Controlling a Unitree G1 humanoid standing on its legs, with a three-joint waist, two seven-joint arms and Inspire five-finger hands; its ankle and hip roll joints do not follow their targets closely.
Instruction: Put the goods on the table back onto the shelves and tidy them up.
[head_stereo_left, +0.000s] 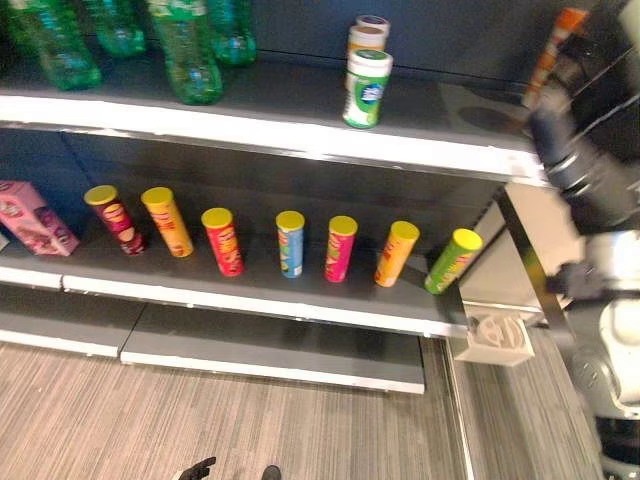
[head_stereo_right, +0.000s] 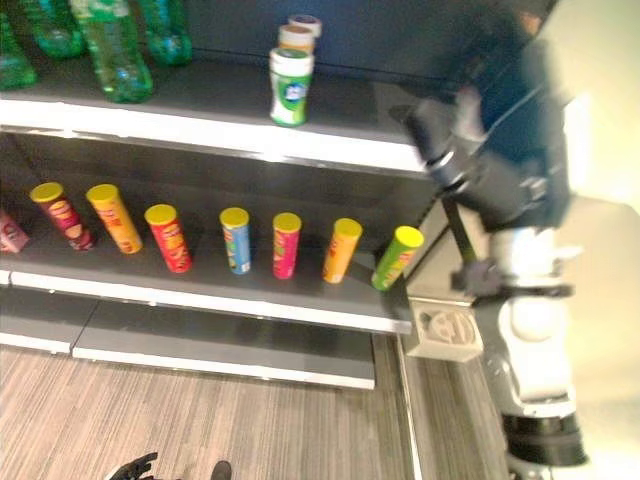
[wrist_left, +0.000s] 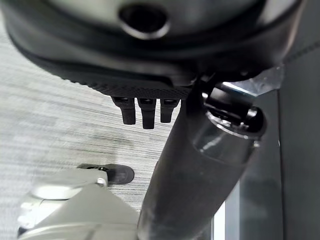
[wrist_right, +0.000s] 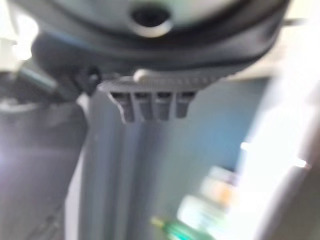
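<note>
Dark shelving unit w/ white-edged boards, dark back wall, grey-brown striped wood-look floor below, light coming in at right

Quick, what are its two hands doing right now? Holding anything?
Left hand: open, fingers relaxed, holding nothing.
Right hand: open as far as the blurred view shows, holding nothing.

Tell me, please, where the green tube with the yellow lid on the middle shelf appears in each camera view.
Left eye view: the green tube stands tilted at the right end of the row of tubes, near the shelf's right edge.
Right eye view: same tube, again last on the right, closer to the picture's centre.
Left wrist view: I cannot find it.
Right wrist view: I cannot find it.
Shared landmark: the orange tube directly to its left.
</note>
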